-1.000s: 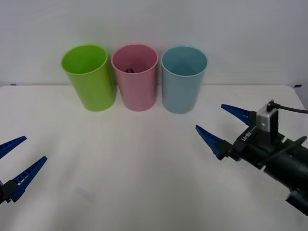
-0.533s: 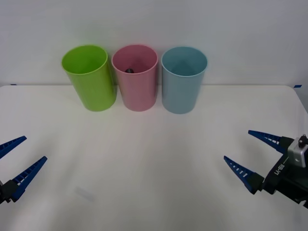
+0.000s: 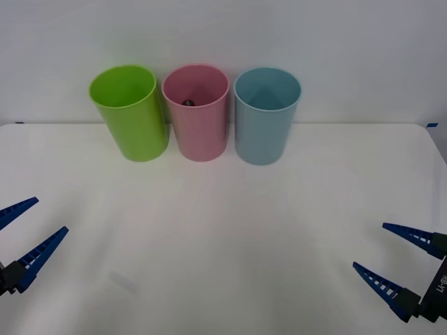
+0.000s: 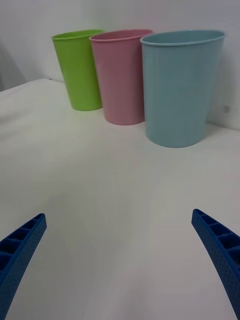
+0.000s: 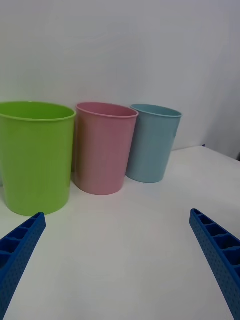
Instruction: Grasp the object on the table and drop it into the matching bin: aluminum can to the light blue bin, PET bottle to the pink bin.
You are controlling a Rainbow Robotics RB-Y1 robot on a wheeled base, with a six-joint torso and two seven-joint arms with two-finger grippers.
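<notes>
— Since a second ago, the right gripper (image 3: 397, 271) has pulled back to the frame's lower right, fingers spread, empty.

— And the PET bottle (image 3: 188, 102)?

— Its dark cap peeks inside the pink bin (image 3: 198, 132), upper centre. Left gripper (image 3: 22, 236) sits released, lower left. Best retreat clear of the bins.

You see a tall lime green plastic bin (image 3: 129, 112), a tall pink plastic bin (image 3: 196, 113) and a tall light blue plastic bin (image 3: 266, 115) on the plain white tabletop (image 3: 223, 230); both grippers' ribbed fingers (image 3: 40, 257) are blue.
</notes>
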